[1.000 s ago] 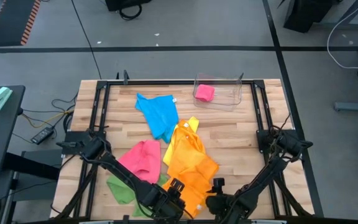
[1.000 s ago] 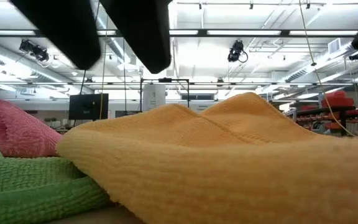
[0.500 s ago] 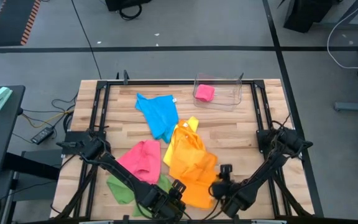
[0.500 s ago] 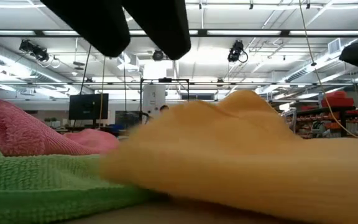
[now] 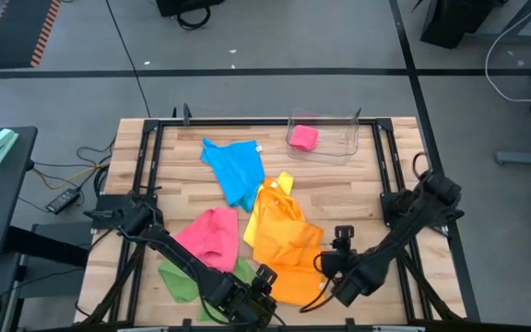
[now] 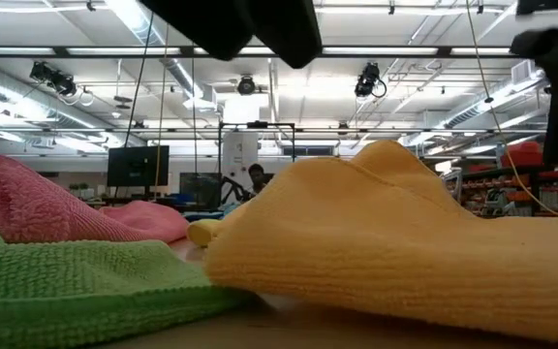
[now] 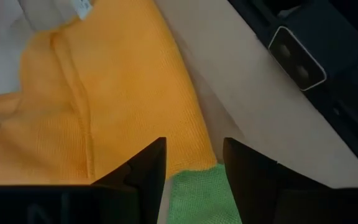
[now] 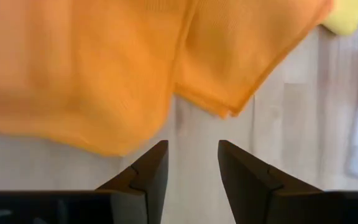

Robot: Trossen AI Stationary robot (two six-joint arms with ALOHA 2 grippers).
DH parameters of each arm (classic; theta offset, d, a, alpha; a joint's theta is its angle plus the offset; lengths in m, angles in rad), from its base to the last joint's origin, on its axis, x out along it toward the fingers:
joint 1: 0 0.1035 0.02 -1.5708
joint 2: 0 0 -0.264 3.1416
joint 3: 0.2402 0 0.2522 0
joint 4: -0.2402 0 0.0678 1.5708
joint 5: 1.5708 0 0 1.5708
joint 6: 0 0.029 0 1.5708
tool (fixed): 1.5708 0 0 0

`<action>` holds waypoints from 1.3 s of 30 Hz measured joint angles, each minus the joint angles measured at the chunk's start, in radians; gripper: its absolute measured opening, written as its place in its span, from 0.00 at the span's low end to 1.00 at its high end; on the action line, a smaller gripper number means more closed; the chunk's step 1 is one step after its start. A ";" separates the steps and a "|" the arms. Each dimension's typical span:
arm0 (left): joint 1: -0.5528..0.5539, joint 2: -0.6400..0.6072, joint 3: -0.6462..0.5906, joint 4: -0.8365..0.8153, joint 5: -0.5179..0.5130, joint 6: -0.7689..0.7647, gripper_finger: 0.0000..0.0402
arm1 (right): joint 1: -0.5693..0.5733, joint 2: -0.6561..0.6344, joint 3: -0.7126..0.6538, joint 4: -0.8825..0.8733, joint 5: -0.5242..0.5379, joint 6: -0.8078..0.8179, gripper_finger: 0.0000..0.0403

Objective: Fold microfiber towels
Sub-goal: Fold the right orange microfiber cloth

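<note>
Orange towel (image 5: 287, 247) lies crumpled mid-tabletop (image 5: 358, 189), w/ yellow (image 5: 281, 185), blue (image 5: 236, 169), pink (image 5: 212, 236) & green (image 5: 182, 279) towels around it. We see the right hand (image 8: 191, 163) part-open & empty, just off the orange edge. Left hand (image 7: 193, 163) part-open too, empty, over the orange/green border at the near edge.

Your green towel (image 5: 184, 281) mostly buried under pink towel (image 5: 212, 237) and left arm, yellow towel (image 5: 280, 189) half under orange towel (image 5: 284, 249), person (image 6: 256, 178) beyond table too small to tell.
</note>
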 joint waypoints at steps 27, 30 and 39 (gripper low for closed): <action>0.016 0.000 0.000 -0.009 0.000 -0.055 0.39 | -0.062 -0.119 -0.301 0.735 -0.252 0.251 0.44; 0.016 0.000 0.000 -0.009 0.000 -0.055 0.38 | -0.064 -0.114 -0.301 0.738 -0.257 0.251 0.41; 0.016 0.000 0.000 -0.012 0.000 -0.054 0.36 | -0.066 -0.051 -0.301 0.797 -0.273 0.227 0.25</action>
